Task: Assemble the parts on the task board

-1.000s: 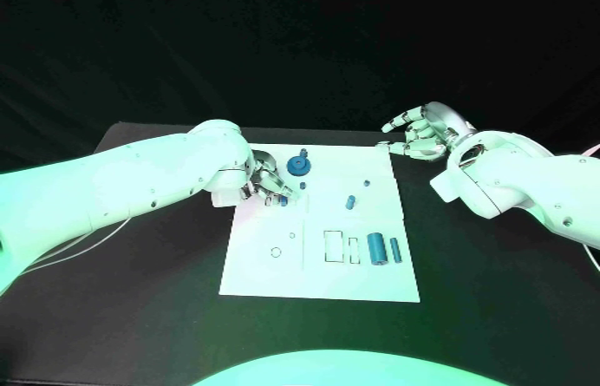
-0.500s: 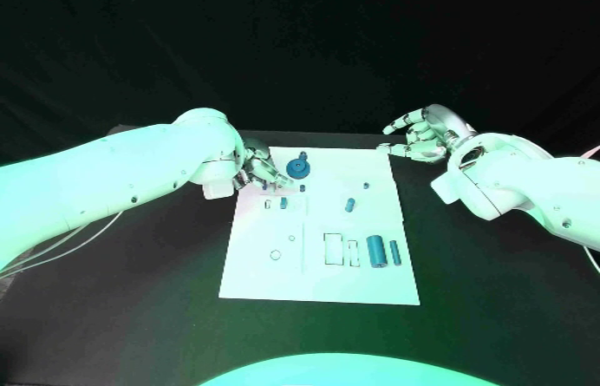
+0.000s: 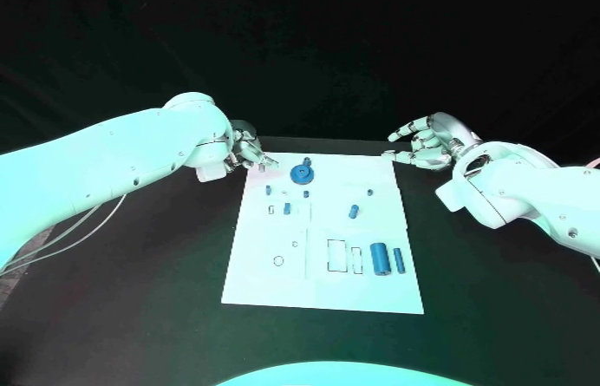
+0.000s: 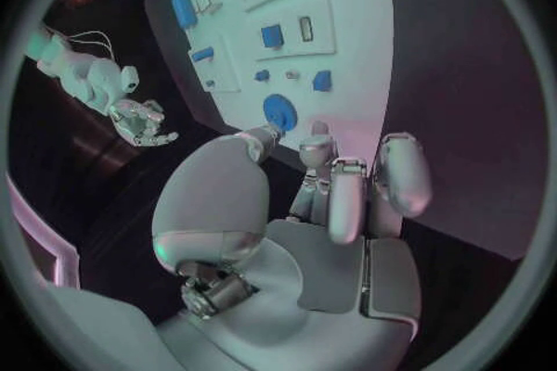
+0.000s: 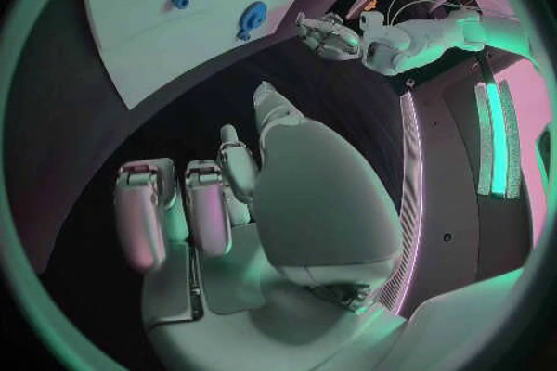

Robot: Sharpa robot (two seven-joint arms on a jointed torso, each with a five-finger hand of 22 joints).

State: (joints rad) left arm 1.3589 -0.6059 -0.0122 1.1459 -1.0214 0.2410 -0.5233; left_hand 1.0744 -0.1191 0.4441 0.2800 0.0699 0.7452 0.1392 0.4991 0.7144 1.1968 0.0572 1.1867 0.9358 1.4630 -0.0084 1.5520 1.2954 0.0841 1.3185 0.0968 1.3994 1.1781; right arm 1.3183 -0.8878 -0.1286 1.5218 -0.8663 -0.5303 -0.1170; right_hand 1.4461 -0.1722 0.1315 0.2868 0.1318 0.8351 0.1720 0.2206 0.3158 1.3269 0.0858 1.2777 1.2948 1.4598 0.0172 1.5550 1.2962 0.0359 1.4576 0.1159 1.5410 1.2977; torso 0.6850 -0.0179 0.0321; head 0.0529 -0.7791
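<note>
task board [image 3: 325, 256] mid-table, parts [image 3: 387, 258] on it, hands flanking far corners

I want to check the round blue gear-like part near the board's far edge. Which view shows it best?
The head view: the round blue part lies unobstructed on the task board, seen from above. The left wrist view shows it closer, just beyond the left robot hand. The right wrist view shows it small and at a slant.

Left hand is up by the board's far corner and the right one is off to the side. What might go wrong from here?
1. The left hand hovers empty at the task board's far corner, right beside the round blue part; reaching in, it may knock that part.
2. The small blue parts lie close together, so a grasp may disturb neighbours.
</note>
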